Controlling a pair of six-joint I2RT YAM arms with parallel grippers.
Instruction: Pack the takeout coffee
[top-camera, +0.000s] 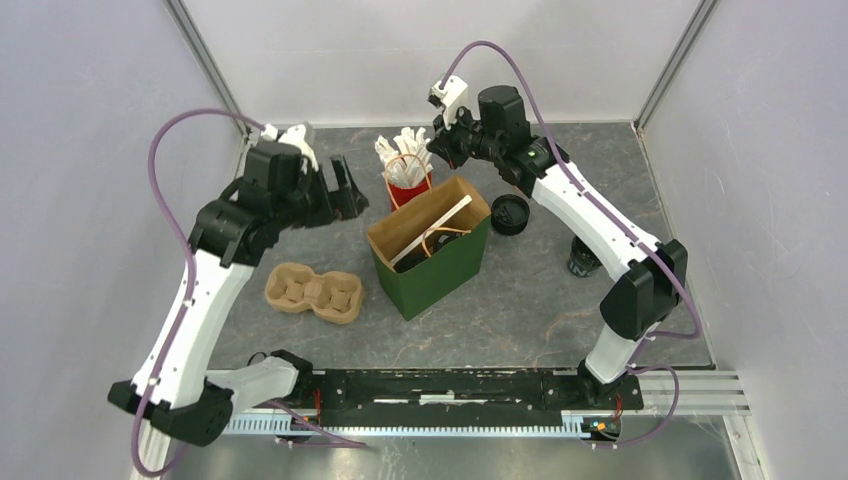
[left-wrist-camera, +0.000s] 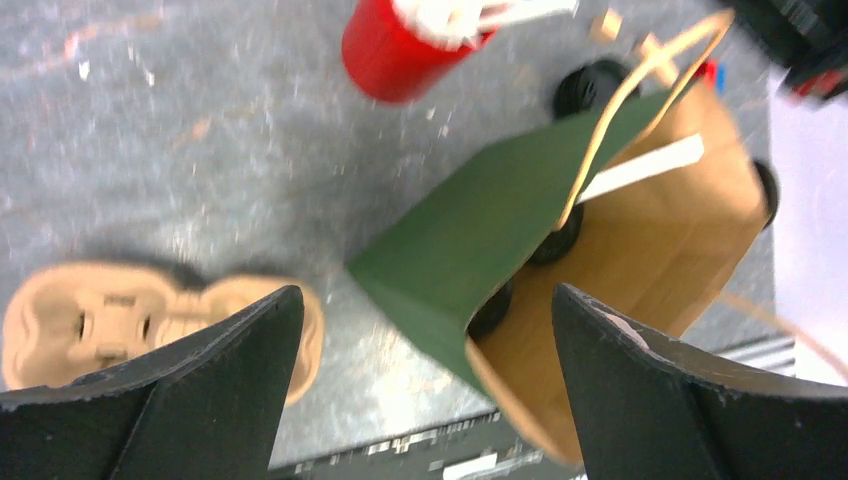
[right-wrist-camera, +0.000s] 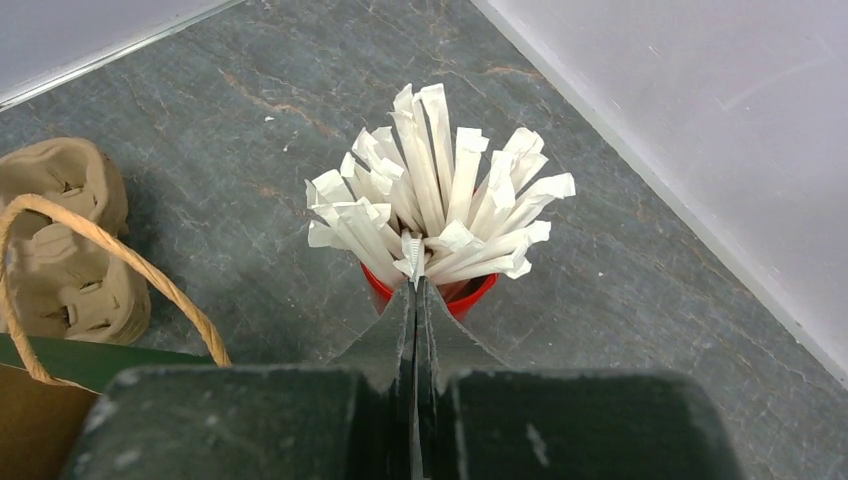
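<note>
Right gripper (right-wrist-camera: 414, 288) pinches one white stick (right-wrist-camera: 412, 252).

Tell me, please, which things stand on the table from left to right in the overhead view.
Brown pulp cup carrier → red cup → green paper bag → black lid → black cup.

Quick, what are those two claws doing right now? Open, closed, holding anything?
Left gripper: wide open, holding nothing.
Right gripper: closed, seemingly pinching one white stick in the red cup.
</note>
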